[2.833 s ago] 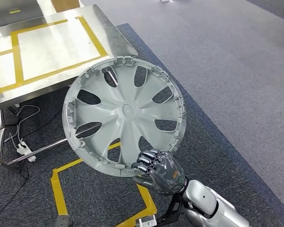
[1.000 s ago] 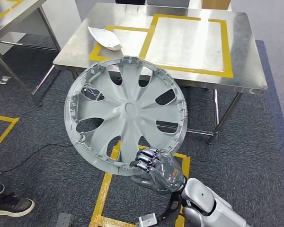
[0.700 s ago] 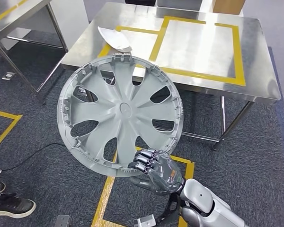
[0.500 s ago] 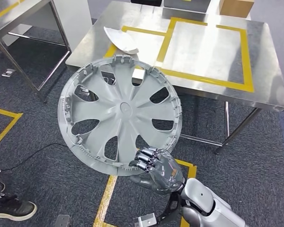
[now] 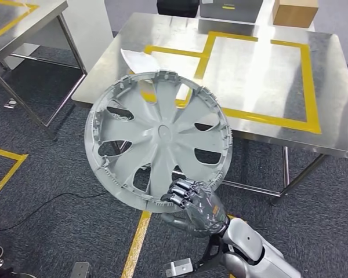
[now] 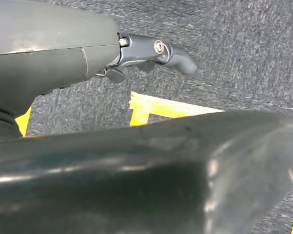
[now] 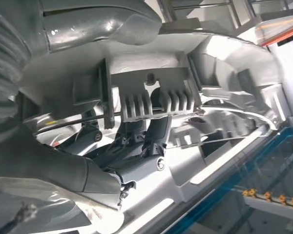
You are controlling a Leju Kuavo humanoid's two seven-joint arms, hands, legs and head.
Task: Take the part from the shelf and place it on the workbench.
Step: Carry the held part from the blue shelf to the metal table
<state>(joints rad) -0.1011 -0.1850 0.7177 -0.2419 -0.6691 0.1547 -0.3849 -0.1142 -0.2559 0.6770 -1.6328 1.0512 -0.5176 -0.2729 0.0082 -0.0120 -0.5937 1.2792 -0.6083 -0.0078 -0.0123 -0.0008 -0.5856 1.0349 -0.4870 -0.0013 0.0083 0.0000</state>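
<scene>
Your large grey plastic spoked wheel cover (image 5: 158, 139) hides the near edge of the steel workbench (image 5: 268, 69) and part of the white curved piece (image 5: 133, 57); the cardboard box (image 5: 294, 11) is cropped.

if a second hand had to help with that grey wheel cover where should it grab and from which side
Judging by its shape, the outer rim of the wheel cover, on the robot's left side, opposite the right hand that holds its near rim. The rim is a thin edge that fingers can wrap; the open slots between the spokes give them room.
</scene>
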